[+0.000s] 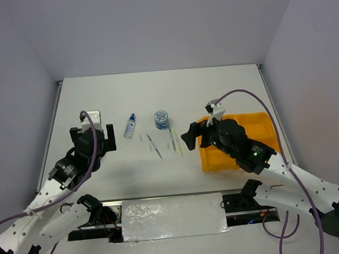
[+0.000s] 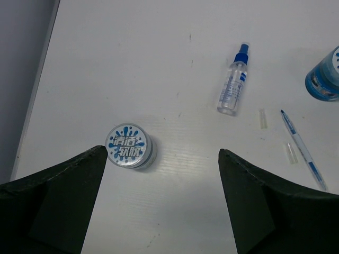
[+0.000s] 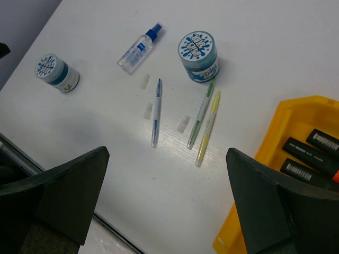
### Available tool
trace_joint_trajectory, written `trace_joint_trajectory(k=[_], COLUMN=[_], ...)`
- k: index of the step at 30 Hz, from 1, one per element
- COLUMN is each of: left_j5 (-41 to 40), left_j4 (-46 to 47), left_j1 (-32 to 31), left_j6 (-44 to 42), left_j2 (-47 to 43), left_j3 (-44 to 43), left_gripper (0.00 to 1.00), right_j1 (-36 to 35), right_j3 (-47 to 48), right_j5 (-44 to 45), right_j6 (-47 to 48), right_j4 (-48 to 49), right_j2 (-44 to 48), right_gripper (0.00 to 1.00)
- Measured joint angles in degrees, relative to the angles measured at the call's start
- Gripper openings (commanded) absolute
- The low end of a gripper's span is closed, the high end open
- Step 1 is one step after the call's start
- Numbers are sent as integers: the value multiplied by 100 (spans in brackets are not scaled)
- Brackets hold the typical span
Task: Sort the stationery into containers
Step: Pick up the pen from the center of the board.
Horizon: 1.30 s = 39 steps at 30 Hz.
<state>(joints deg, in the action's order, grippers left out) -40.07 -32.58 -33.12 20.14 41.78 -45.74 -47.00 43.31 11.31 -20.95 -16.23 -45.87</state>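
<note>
While both sets of fingers stand spread wide and grasp nothing, you have the left gripper (image 2: 161, 152) hanging over a small round pot (image 2: 131, 145) that stands upright on the white table (image 2: 159, 42), just inside the left fingertip. Its lid carries white Chinese characters on a blue splash. Further off lies a clear bottle (image 2: 233, 84) on its side, blue spray cap pointing away from the arms; its white label bears blue print too small to read. A larger blue-white pot (image 3: 198, 55) stands upright near it, its lid printed in blue, unreadable. Under your right gripper (image 3: 168, 152) three thin pens lie near the larger pot — a blue pen (image 3: 155, 111), a green pen (image 3: 201, 114) and a yellow pen (image 3: 207, 128). The last two lie side by side, almost touching. All three have their long axes running roughly near to far, with small clear caps (image 3: 148, 110) scattered between them. At your right sits the orange-yellow tray (image 3: 296, 116), and black highlighters (image 3: 304, 153) with white labels — print illegible — already lie slanted inside it.
</note>
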Motion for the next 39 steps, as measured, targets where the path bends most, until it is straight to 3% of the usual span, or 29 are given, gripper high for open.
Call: trace_joint_trajectory(k=[9,39], left_j5=[-282,-302], left_j4=[-2,2], left_j1=[0,140], left_j6=[260,203], left_j2=[-452,-415], left_j3=[11,11], left_gripper=[99,99], right_j1=[-28,-37], right_j3=[2,66], right_j5=[-87,461], right_j6=[44,140], right_j4=[-243,-1115], right_j2=[162,1008], right_gripper=[100,100])
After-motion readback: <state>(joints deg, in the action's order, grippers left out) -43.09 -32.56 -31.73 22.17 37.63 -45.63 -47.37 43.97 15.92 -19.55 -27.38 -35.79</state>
